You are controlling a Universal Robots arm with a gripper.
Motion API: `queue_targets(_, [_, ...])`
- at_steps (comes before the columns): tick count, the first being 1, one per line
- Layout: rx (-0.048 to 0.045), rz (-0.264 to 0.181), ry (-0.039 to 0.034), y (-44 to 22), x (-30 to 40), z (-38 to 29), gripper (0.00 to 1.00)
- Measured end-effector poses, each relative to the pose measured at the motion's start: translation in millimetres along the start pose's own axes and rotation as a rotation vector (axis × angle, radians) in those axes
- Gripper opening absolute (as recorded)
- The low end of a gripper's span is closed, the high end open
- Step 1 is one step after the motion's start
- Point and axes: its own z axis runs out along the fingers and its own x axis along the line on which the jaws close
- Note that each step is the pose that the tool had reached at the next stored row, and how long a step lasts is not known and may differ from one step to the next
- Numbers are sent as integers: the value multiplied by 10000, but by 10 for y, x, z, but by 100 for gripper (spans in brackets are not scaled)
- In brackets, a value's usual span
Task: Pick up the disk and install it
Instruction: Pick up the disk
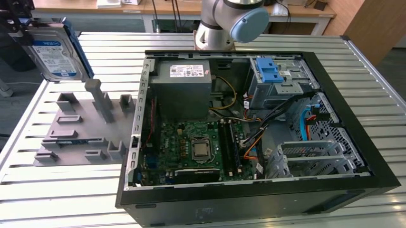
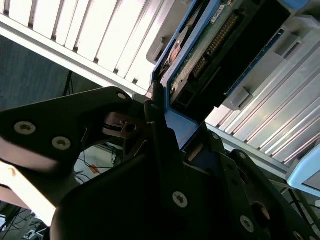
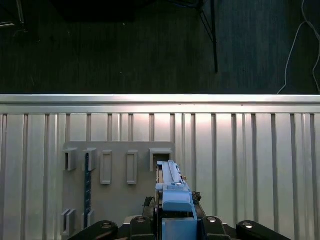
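Exterior view's far left: tool point(image 1: 23, 33) raised above the worktop point(image 1: 63, 190), clenched on the disk point(image 1: 56, 51). The disk hangs on edge, label facing the camera, slightly tilted, off the surface.

Below it and just to the right: grey fixture point(image 1: 76, 128) with upright posts, lying flat on the worktop. The disk is clear of it.

Second wrist view: dark fingers point(image 2: 165, 150) pinch the disk's blue side rail, circuit-board side showing.

First wrist view: looks straight down, the disk edge-on over the fixture's slotted rim.

Centre to right: open computer case point(image 1: 254, 197) lying on its side, with the power supply point(image 1: 184, 80) and then the blue-latched drive bay point(image 1: 279, 80) inside.

Arm base point(image 1: 222, 23) stands behind the case, its wrist reaching far left.
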Motion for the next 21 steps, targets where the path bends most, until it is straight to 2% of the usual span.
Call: queue_targets(21, [0,0,0,5,-4,-116,37])
